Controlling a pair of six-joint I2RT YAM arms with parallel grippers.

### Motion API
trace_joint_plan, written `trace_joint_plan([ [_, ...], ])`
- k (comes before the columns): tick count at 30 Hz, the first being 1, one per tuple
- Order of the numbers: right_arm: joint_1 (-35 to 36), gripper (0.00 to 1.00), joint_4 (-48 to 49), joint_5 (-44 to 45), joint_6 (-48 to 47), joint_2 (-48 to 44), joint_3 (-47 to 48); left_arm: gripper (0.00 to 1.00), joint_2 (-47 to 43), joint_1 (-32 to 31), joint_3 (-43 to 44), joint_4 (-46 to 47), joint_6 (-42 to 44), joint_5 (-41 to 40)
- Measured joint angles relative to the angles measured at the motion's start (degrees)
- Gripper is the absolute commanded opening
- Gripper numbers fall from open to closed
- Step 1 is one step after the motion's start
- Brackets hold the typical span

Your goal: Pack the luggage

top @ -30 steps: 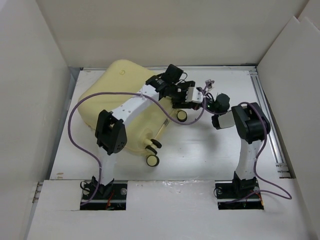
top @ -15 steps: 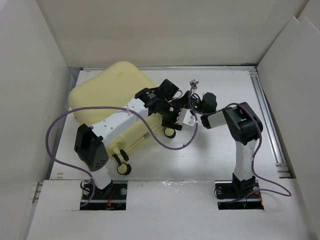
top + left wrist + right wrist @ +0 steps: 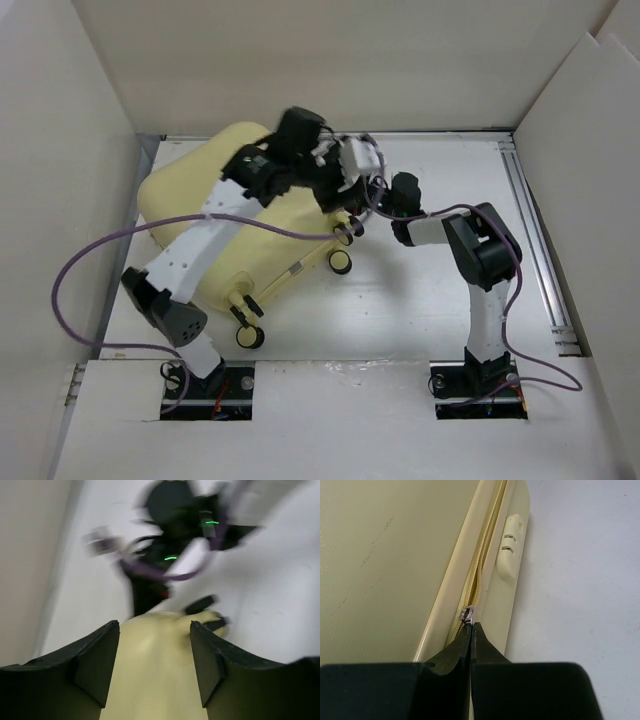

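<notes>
Yellow luggage (image 3: 210,215) lies closed at ten o'clock; only zipping remains. Your right gripper (image 3: 471,626) pinches the zipper pull (image 3: 467,614); your left gripper (image 3: 155,667) is spread over the shell.

White table (image 3: 420,310); plain white enclosure walls (image 3: 60,150); metal rail (image 3: 535,240)

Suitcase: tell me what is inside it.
Nothing inside shows. The luggage lies shut on the table, its yellow shell covering the contents. Only the zipper seam is visible, with the right tool closed at the zipper pull.
</notes>
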Motion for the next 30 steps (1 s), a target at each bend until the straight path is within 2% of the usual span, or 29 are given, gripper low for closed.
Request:
trace_joint_plan([
  [2, 0.0, 0.0, -0.3, 0.1, -0.3, -0.1, 0.0, 0.41, -3.8, 5.9, 0.9, 5.2, -6.3, -6.4],
  [3, 0.0, 0.0, -0.5, 0.2, -0.4, -0.2, 0.0, 0.26, -6.4, 9.6, 0.1, 7.4, -8.9, -10.5],
  [5, 0.1, 0.0, -1.0, 0.3, -1.0, -0.4, 0.0, 0.16, -12.3, 17.5, -3.6, 10.9, -12.9, -20.5],
  [8, 0.1, 0.0, -2.1, 0.1, -1.4, -0.4, 0.6, 0.0, -22.4, 28.8, -14.8, 13.5, -17.7, -32.2],
  [10, 0.1, 0.0, -3.6, -0.1, -1.7, -0.4, 1.7, 0.0, -27.9, 37.5, -22.4, 13.7, -19.6, -34.2],
  [12, 0.2, 0.0, -5.6, -0.2, -2.3, -0.4, 3.0, 0.0, -30.9, 49.2, -28.4, 12.9, -21.0, -34.9],
  [15, 0.4, 0.0, -8.6, -0.3, -3.2, -0.4, 4.7, 0.0, -30.9, 65.6, -35.7, 12.5, -22.8, -32.5],
  [17, 0.6, 0.0, -10.0, -0.2, -3.9, -0.4, 5.5, 0.0, -30.0, 72.7, -41.2, 12.6, -23.8, -29.4],
  [20, 0.7, 0.0, -10.9, -0.2, -4.5, -0.4, 5.9, 0.03, -27.8, 76.1, -48.7, 13.2, -24.6, -26.0],
  [23, 1.1, 0.0, -11.1, -0.2, -5.3, -0.5, 5.9, 0.08, -23.4, 73.1, -53.2, 15.8, -25.1, -23.5],
  [26, 2.1, 0.0, -11.7, 1.4, -7.3, -2.7, 3.5, 0.15, -15.7, 68.3, -52.5, 19.6, -27.1, -22.1],
  [30, 2.5, 0.0, -11.8, 6.1, -9.4, -8.9, -4.5, 0.19, -6.2, 63.9, -44.0, 22.1, -29.1, -23.2],
])
